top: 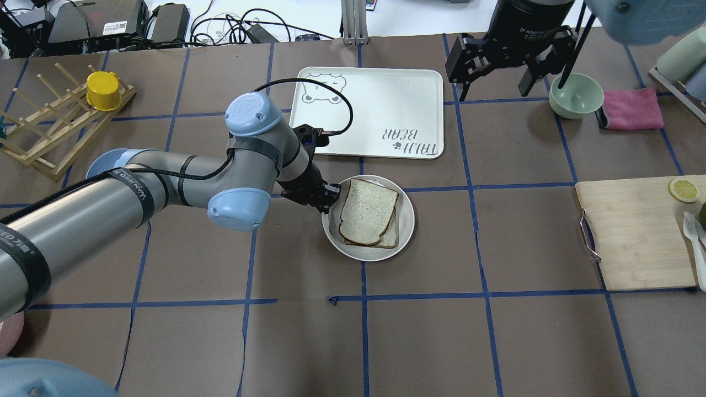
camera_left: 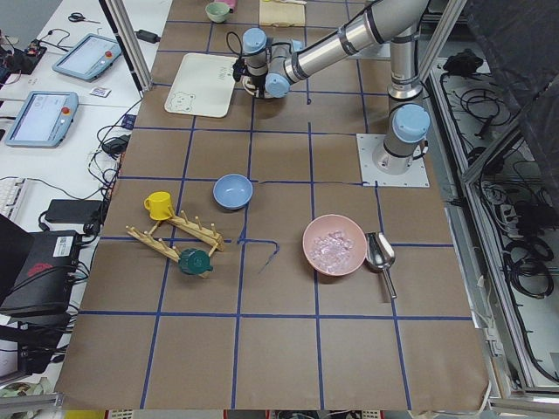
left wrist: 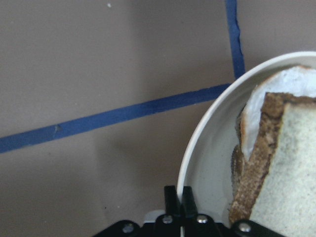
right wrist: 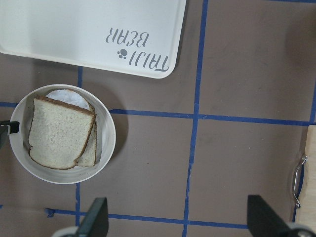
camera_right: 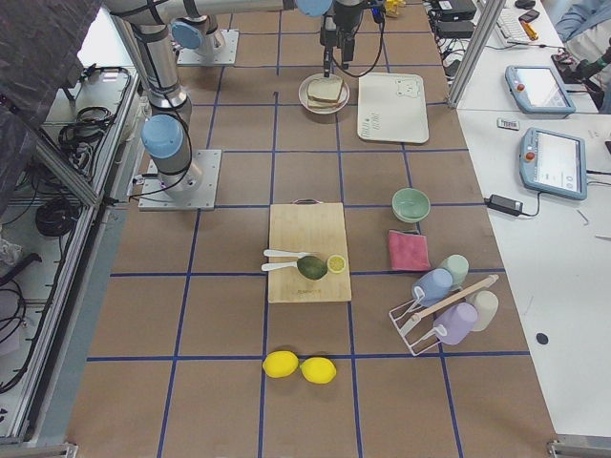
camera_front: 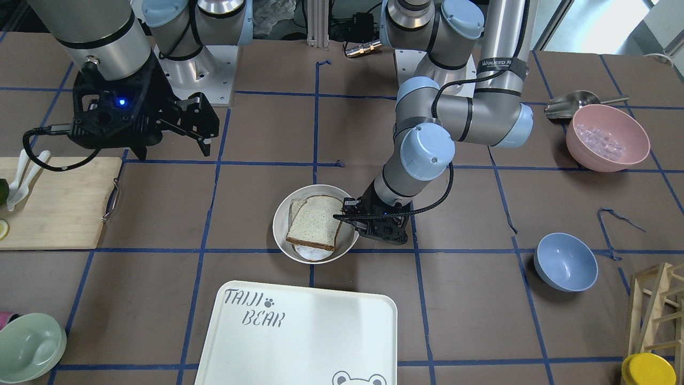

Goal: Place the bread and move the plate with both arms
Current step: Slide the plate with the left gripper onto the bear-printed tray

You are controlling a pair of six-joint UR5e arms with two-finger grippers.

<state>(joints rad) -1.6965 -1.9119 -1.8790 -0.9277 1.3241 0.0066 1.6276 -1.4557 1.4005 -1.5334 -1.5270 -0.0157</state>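
The round cream-white plate (top: 405, 231) is held just above mid-table in front of the tray. On it lies the bread (top: 367, 211), a pale slice with a dark brown crust, on top of a tan slice and something white. My left gripper (top: 330, 196) is shut on the plate's rim; the left wrist view shows its fingertips (left wrist: 180, 197) pinching the rim (left wrist: 197, 143) beside the bread (left wrist: 286, 163). My right gripper (top: 492, 85) is open and empty, high above the table to the right of the tray. Its wrist view looks down on the plate (right wrist: 106, 148) and bread (right wrist: 59, 131).
The white "TAIJI BEAR" tray (top: 380, 110) lies just beyond the plate. A pale green bowl (top: 575, 95) and pink cloth (top: 631, 108) sit far right, a wooden cutting board (top: 634, 231) at right. A blue bowl (camera_front: 565, 262), pink bowl (camera_front: 607, 136) and wooden rack (top: 49, 127) are on the left side.
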